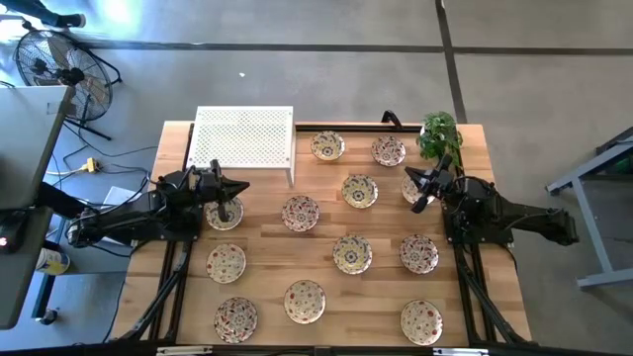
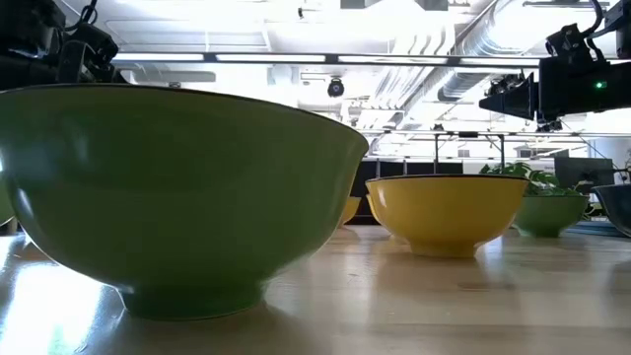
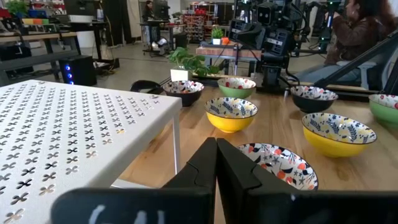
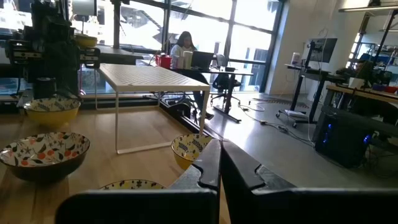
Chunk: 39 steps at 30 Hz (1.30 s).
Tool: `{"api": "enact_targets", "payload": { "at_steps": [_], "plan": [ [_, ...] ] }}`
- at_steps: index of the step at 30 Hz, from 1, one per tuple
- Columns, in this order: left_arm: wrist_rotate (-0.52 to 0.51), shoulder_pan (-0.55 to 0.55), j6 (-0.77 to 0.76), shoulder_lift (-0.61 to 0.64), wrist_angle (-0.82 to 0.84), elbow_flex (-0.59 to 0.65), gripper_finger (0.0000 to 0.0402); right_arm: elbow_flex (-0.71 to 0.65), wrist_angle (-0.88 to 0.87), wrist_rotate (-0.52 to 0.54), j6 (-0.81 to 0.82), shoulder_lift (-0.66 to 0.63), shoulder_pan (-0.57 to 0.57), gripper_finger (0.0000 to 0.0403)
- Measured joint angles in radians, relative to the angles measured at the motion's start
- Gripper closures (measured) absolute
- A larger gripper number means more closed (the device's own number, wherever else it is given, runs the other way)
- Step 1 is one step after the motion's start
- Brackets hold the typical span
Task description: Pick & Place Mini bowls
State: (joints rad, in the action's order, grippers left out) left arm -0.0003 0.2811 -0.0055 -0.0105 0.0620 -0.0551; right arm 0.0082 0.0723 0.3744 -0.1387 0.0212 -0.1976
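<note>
My left gripper (image 1: 237, 188) is clenched on nothing, fingers pressed flat together, hovering well above the table, with a small cream bowl with red floral pattern (image 1: 225, 214) that sits lower and well ahead of my tips. My right gripper (image 1: 419, 193) is likewise clamped empty, poised beside another patterned bowl (image 1: 413, 188) at the table's far right side, a small green potted plant (image 1: 439, 135) just beyond it.

Outward from my left jaws stands the white perforated metal rack (image 1: 243, 136), close on one side; nothing rests on it. The rest of the mini bowls (image 1: 352, 253) lie scattered singly across the wooden slatted table (image 1: 178, 282), apart from one another, none stacked, all seemingly empty.

The risk, as I judge it: descending with jaws still pressed together, I would strike a rim and tip or skid the bowl rather than take it. I must part them first. The rack's leg (image 3: 176, 144) near my left fingers (image 3: 239, 174) could catch me on a lift, and shallow glazed rims may slip from a thin pinch.
</note>
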Motion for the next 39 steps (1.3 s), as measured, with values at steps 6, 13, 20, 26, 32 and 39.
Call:
{"api": "enact_targets", "payload": {
  "at_steps": [6,13,20,26,32,39],
  "plan": [
    [0.0,0.0,0.0,0.0,0.0,0.0,0.04,0.0,0.0,0.0,0.0,0.0,0.0,0.0402],
    [0.0,0.0,0.0,0.0,0.0,0.0,0.04,0.0,0.0,0.0,0.0,0.0,0.0,0.0402],
    [0.0,0.0,0.0,0.0,0.0,0.0,0.04,0.0,0.073,-0.095,0.267,0.0,0.002,0.0402],
    [0.0,0.0,0.0,0.0,0.0,0.0,0.04,0.0,0.212,-0.151,0.397,0.015,0.002,0.0402],
    [0.0,0.0,0.0,0.0,0.0,0.0,0.04,0.0,0.434,-0.226,0.397,0.065,0.002,0.0402],
    [-0.001,0.0,0.006,0.0,0.0,0.0,0.04,0.039,0.444,-0.28,0.319,0.196,0.002,0.0402]
  ]
}}
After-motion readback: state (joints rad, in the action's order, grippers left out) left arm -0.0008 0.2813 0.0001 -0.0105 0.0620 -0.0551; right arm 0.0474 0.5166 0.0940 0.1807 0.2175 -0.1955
